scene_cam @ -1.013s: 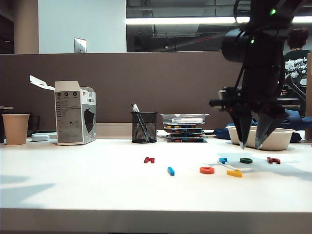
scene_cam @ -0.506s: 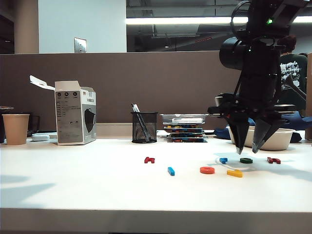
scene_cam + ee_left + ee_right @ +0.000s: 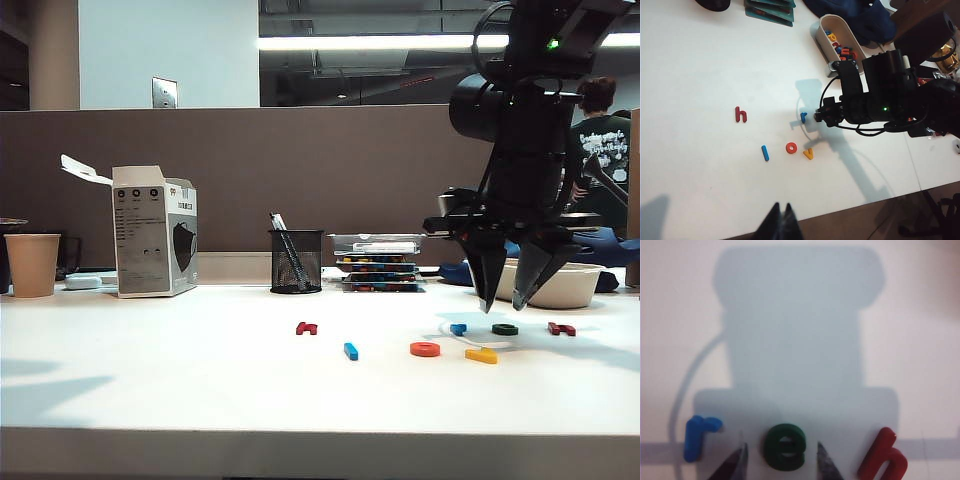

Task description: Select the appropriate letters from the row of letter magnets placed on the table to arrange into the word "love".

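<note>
On the white table (image 3: pixel 200 380) lie a blue l (image 3: pixel 350 351), an orange o (image 3: pixel 425 349) and a yellow v (image 3: pixel 481 355), side by side. Behind them lie a blue r (image 3: pixel 458 328), a green e (image 3: pixel 505 329) and a dark red h (image 3: pixel 561 328). Another dark red h (image 3: pixel 306 328) lies further left. My right gripper (image 3: pixel 503 305) hangs open just above the green e (image 3: pixel 785 446), with one finger on either side and nothing held. My left gripper (image 3: pixel 780 207) is shut and empty over the table's front edge, away from the l (image 3: pixel 765 153), o (image 3: pixel 791 148) and v (image 3: pixel 808 154).
A paper cup (image 3: pixel 32 265) and an open carton (image 3: pixel 155 245) stand at the back left. A mesh pen pot (image 3: pixel 296 261) and stacked trays (image 3: pixel 378 262) stand at the back middle. A white tub (image 3: pixel 570 285) of spare letters sits behind the right gripper.
The right gripper has shifted slightly left and sunk a little over the green e. No letter has moved, and the left arm has stayed still.
</note>
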Robot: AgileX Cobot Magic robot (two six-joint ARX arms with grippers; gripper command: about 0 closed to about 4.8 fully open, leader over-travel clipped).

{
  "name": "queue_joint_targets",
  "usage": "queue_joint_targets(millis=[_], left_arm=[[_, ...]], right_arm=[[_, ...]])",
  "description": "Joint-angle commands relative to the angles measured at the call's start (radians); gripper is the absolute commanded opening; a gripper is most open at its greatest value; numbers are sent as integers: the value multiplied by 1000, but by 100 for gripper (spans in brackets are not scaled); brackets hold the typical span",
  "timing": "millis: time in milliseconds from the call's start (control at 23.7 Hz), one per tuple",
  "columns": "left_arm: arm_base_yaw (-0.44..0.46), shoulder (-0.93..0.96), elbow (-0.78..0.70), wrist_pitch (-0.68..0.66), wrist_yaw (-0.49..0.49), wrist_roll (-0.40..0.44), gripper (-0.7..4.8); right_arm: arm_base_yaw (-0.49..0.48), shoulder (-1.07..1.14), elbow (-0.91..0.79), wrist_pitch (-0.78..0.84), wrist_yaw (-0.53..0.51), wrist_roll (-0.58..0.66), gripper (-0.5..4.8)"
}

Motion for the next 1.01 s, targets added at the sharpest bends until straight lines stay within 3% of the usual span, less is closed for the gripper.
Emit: queue_joint_targets(millis=[42, 1013], left_arm=[[-1, -2, 4, 10, -3, 5, -5], [-1, -2, 4, 10, -3, 5, -5]], right_arm=[[-2, 5, 7, 13, -5, -4, 177], [-2, 74, 8, -40, -11, -4, 176]])
